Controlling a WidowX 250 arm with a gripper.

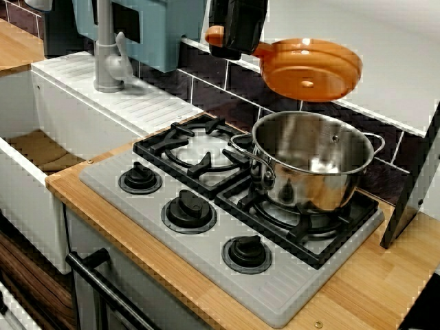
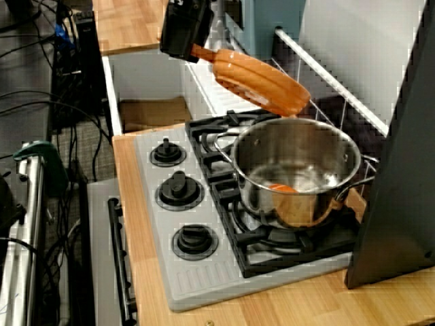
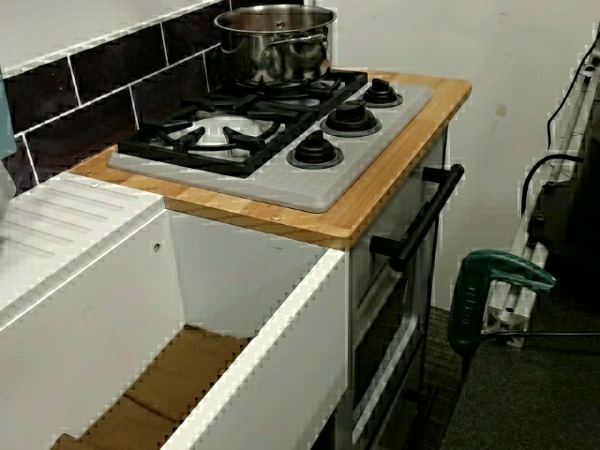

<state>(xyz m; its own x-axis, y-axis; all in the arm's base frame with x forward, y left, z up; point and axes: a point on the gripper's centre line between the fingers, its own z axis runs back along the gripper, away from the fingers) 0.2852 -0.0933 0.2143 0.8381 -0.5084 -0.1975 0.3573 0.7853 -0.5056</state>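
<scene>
An orange pan (image 1: 313, 69) hangs tilted in the air over the back of a toy kitchen stove (image 1: 289, 292), its round face turned to the view facing the tiled wall. The black gripper (image 1: 232, 41) holds it from above, jaws clamped narrow on the pan's handle. In the view from the stove's side the pan (image 2: 262, 85) shows nearly edge-on, sloping down from the gripper (image 2: 185, 34) to a point just over the far rim of a steel pot (image 2: 296, 170); it appears not to touch it.

The pot (image 1: 309, 161) stands upright on the right-hand burner grate, while the left-hand grate (image 1: 199, 151) beside it is bare. Three black knobs (image 1: 188, 210) line the stove's grey front. The stove sits in a wooden surface (image 1: 371, 289) backed by dark tiles (image 1: 220, 86). A grey faucet (image 1: 108, 58) rises over the white sink (image 1: 41, 148) to the left.

The low view from the sink end shows the pot (image 3: 277, 42), the oven door's black handle (image 3: 422, 220) and a green clamp (image 3: 487, 291) off to the side.
</scene>
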